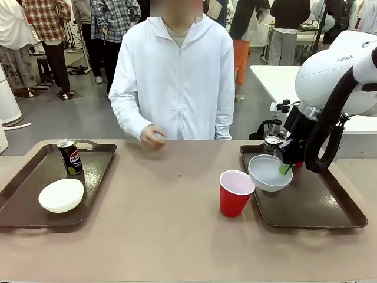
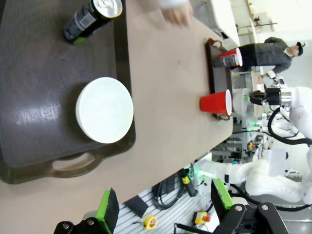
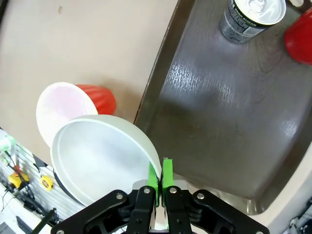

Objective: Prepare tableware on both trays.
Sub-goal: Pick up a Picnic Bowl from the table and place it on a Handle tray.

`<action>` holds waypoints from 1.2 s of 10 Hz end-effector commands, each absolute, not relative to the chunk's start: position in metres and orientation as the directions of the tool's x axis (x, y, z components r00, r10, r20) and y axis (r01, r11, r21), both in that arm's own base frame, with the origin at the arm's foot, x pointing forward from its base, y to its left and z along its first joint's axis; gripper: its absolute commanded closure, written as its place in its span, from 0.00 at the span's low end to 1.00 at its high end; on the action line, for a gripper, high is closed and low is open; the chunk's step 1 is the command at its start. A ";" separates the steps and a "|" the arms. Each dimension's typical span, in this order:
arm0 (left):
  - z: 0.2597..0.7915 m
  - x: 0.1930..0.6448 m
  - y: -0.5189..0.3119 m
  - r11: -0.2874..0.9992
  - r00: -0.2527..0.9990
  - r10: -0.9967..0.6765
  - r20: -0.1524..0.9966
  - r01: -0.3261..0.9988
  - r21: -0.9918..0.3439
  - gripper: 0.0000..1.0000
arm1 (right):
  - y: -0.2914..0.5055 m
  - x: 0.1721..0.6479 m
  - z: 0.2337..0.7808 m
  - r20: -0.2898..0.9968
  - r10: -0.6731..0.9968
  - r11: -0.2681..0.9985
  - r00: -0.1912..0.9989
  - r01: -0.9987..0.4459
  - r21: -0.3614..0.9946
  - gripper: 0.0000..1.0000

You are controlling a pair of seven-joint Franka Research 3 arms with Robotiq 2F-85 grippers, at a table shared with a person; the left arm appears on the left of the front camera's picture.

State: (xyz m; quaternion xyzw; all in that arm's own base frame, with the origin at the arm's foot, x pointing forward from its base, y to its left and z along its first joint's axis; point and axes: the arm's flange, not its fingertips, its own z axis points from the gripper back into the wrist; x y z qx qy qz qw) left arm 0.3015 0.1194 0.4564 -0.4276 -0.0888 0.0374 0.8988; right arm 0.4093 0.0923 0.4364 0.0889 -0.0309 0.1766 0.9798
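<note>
From the front, the right arm reaches in over the right tray [image 1: 330, 212], its right tool [image 1: 286, 167] pinching the rim of a white bowl [image 1: 268, 173] held tilted above that tray's near-left part. A red cup [image 1: 235, 193] stands on the surface [image 1: 165, 236] just left of this tray; a can [image 1: 271, 144] stands at its far corner.

In the left wrist view, the left tool [image 2: 163, 204] hangs with fingers apart, off the surface's edge.

In the right wrist view, the green pads [image 3: 167, 171] meet on the bowl's rim.
</note>
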 end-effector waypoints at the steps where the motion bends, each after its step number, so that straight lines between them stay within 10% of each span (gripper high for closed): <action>1: 0.456 0.300 0.120 0.618 0.979 0.147 0.139 0.019 -0.786 0.00 | 0.092 0.409 0.437 0.094 0.339 0.922 0.936 -0.351 0.165 0.96; 12: 0.456 0.300 0.120 0.618 0.979 0.147 0.139 0.019 -0.786 0.00 | 0.010 0.432 0.393 -0.007 0.218 0.964 0.976 -0.214 0.159 0.96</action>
